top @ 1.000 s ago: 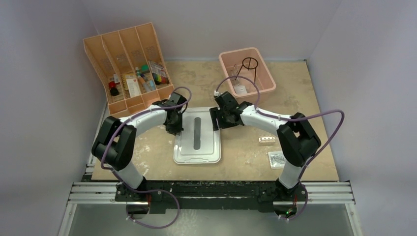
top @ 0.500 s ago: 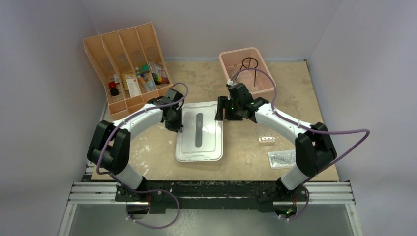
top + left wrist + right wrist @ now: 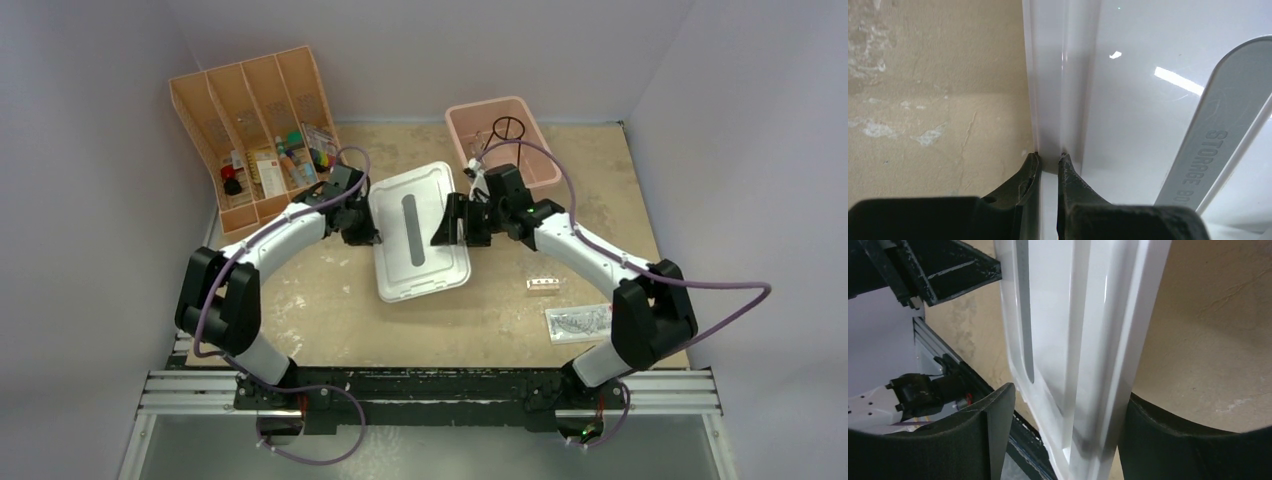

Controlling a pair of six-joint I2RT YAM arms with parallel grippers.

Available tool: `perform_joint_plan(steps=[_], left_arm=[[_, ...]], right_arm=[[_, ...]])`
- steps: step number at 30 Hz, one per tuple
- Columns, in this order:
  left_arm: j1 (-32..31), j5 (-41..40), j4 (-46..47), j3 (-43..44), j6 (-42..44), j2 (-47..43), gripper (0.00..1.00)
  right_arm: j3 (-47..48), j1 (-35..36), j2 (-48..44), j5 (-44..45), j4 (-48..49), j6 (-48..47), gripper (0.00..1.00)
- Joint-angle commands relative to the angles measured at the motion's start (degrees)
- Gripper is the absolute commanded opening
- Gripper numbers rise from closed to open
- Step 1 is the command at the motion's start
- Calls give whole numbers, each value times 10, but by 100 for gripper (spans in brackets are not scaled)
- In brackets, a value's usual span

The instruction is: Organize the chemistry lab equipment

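Note:
Both grippers hold a white storage-box lid [image 3: 440, 250] with a grey handle strip, tilted above the table. My left gripper [image 3: 368, 228] is shut on its left rim; the left wrist view shows the thin rim pinched between the fingertips of that gripper [image 3: 1048, 156]. My right gripper [image 3: 455, 225] holds the right edge, its wide jaws on either side of the lid [image 3: 1058, 315]. A black wire ring tripod [image 3: 509, 128] stands in the pink tub [image 3: 487, 103]. A clear well rack [image 3: 541, 285] and a clear packet [image 3: 578, 321] lie at right.
The orange divided tray [image 3: 200, 110] stands at the back left with several small items in its compartments. The pink tub is just behind my right gripper. Grey walls close the table on three sides.
The lid lay flat on the table a second ago. Both arms have since lifted it, carried it toward the back and tilted it.

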Motion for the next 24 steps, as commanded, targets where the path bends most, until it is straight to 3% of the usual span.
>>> perform_joint_plan(steps=[1, 6, 12, 18, 23, 24], left_arm=[[11, 1, 51, 53, -53, -27, 0], [28, 17, 66, 57, -78, -29, 0], [35, 28, 73, 68, -97, -30, 0], [39, 61, 101, 70, -123, -31, 0], [40, 72, 113, 82, -127, -37, 0], [41, 75, 113, 88, -127, -38, 6]], right_arm=[[-9, -21, -68, -39, 39, 14, 70], [-40, -40, -126, -39, 78, 43, 70], [-51, -51, -150, -55, 105, 85, 55], [-52, -61, -141, -80, 122, 97, 35], [-29, -95, -125, -119, 153, 102, 8], [-22, -105, -123, -129, 158, 100, 6]])
